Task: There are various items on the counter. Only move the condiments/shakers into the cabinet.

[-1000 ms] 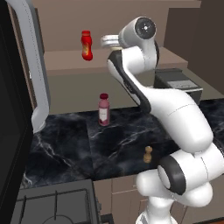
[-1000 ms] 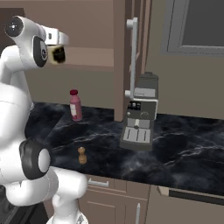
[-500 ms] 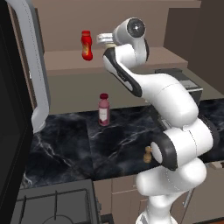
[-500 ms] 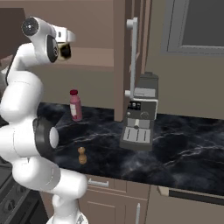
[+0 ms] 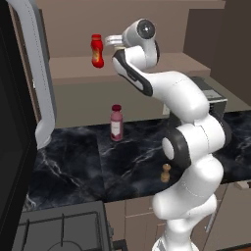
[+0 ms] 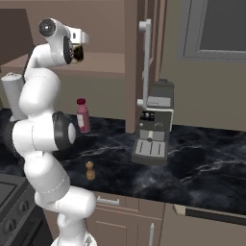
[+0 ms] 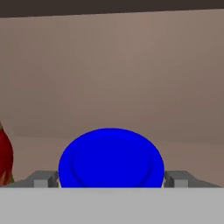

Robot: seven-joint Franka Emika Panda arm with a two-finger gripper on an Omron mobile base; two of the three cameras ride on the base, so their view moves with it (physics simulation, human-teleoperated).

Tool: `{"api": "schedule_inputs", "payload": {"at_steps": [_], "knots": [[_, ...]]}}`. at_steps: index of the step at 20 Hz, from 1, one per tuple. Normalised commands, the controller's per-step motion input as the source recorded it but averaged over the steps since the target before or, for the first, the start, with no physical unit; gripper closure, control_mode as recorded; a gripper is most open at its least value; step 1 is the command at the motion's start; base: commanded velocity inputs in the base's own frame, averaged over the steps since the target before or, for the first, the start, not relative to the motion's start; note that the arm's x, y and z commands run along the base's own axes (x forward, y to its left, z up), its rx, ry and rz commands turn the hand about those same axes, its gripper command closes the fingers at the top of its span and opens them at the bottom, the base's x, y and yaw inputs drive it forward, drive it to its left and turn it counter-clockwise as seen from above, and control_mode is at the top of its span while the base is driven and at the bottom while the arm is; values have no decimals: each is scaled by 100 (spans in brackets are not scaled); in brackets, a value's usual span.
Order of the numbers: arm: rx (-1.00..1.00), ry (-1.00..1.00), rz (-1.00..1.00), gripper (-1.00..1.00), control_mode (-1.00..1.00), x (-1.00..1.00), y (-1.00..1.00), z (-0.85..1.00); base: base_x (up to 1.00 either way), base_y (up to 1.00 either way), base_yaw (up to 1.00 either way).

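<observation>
**Mia:** Look up at the wide tan-brown wall cabinet (image 5: 73,68). On the left of its shelf stands the small red squeeze bottle with the yellow label (image 5: 97,50). Just to the right of it is the robot's two-finger gripper (image 5: 112,41).

**Ben:** Is it holding something?

**Mia:** Yes. From the hand camera, the cream jar with the round blue lid (image 7: 111,158) sits right between the two grey fingertips (image 7: 43,179). They press on it from both sides. So the gripper (image 7: 111,183) is closed around the jar, and the jar is up by the cabinet shelf, with the red bottle (image 7: 5,157) at its left.

**Ben:** Would that jar be hard to hold?

**Mia:** I think it is stiff and smooth, so it may slip. It could crack if it drops. Holding it by its round sides, like now, seems best.

**Ben:** What else is left?

**Mia:** Below the cabinet, on the black marble counter with white veins (image 5: 83,162), there's the tall pink bottle with the dark red cap (image 5: 116,123). To the right of it, nearer the front edge, is the tiny brown wooden shaker (image 5: 166,173). It looks light and tippy. I'd pinch it around the middle.
</observation>
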Motion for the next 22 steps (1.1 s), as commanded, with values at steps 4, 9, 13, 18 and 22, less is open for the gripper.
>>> {"api": "schedule_inputs", "payload": {"at_steps": [4,9,13,18,22], "knots": [[0,2,4,100,-100,39,4,-16,0,0,0],[-2,7,3,100,-100,36,4,-25,0,0,0],[-3,4,2,-100,-100,20,0,-25,0,0,0],[-2,0,1,-100,-100,2,2,-10,0,0,0],[0,-1,1,-100,-100,-7,0,0,0,0,0]]}}
